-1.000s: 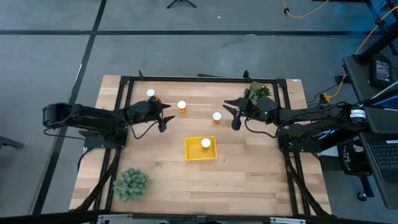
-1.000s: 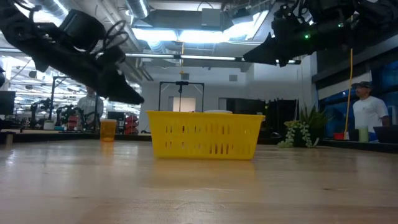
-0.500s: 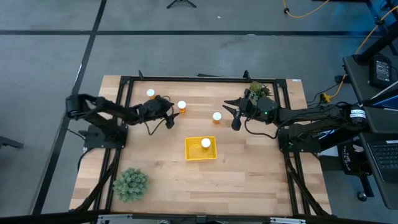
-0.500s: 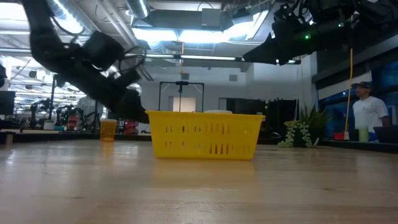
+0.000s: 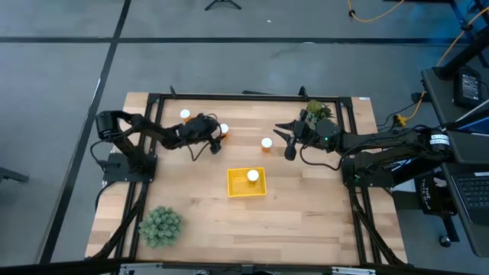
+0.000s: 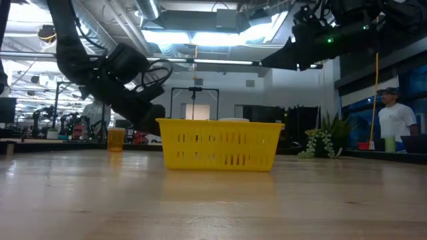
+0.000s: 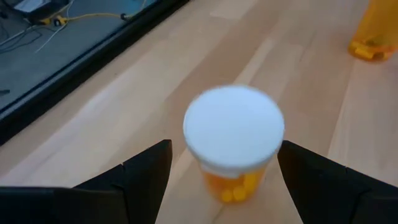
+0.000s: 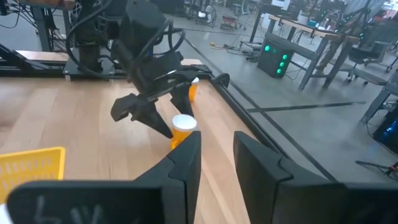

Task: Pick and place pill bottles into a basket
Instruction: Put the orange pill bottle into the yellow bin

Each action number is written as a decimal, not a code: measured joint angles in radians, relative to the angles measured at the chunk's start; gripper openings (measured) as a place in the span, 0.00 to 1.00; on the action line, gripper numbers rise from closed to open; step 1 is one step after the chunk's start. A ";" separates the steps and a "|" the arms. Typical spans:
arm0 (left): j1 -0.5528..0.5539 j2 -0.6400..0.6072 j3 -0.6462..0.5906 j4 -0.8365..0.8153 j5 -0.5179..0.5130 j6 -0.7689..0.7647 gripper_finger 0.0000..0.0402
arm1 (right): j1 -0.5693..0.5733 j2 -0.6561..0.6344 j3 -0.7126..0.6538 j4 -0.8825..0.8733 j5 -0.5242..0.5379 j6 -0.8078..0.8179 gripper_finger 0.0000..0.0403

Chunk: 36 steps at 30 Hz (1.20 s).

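Where pale wood table (image 5: 306, 214) meets grey floor and a bright workshop behind: left gripper (image 5: 216, 143) spread wide around a pill bottle (image 7: 234, 143), untouched; right gripper (image 5: 288, 145) parted, idle; one bottle (image 5: 253, 176) inside the yellow basket (image 5: 238, 188).

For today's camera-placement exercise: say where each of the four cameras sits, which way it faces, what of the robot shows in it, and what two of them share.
High view: overhead, looking straight down on the table; both arms show.
Low view: at tabletop height, looking level past the yellow basket into the room; arms enter from above.
Left wrist view: on the left arm, looking down at a pill bottle between its open fingers.
Right wrist view: on the right arm, facing the left gripper.
Shared: both wrist views show that same bottle.
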 joint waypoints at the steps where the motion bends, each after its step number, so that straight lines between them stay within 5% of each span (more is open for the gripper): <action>1: 0.000 0.000 0.003 0.000 0.001 0.005 0.72 | 0.000 0.000 0.000 -0.001 0.000 0.000 0.25; 36: 0.000 0.122 0.033 0.097 0.001 0.026 0.71 | 0.000 0.000 0.000 -0.003 0.000 -0.011 0.25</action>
